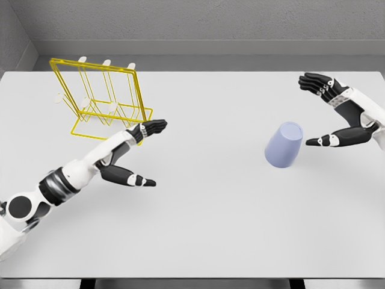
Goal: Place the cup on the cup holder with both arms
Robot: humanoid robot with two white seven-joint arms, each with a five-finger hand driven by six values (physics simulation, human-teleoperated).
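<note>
1. Head view, progress: nothing of the task looks done. The cup stands upside down on the desk, toward the right edge and about midway between the far and near edges. It is on the bare surface, well apart from the holder, which sits near the far left corner.

2. Head view, right side: the right robot hand is spread wide, with its fingers above and its thumb below. The thumb tip lies just beside the cup's right flank, and I cannot tell whether it touches. It holds nothing.

3. Head view, left side: the left robot hand is also spread and empty. Its upper fingers reach toward the holder's near right foot and its thumb points out over the desk. It is well apart from the cup.

4. What is left, as I judge it: gripping the cup, carrying it across the desk, most likely passing it between hands, and setting it over a peg.

5. Materials and shapes: the cup is a pale lavender, tapered cylinder, matte and smooth, with its flat base up and wider mouth down. The holder is thin yellow wire, a tilted rectangular frame on a wire base, carrying white pegs with rounded tips. The desk is flat, plain white and faintly glossy. The arms are white shells with dark jointed fingers.
</note>
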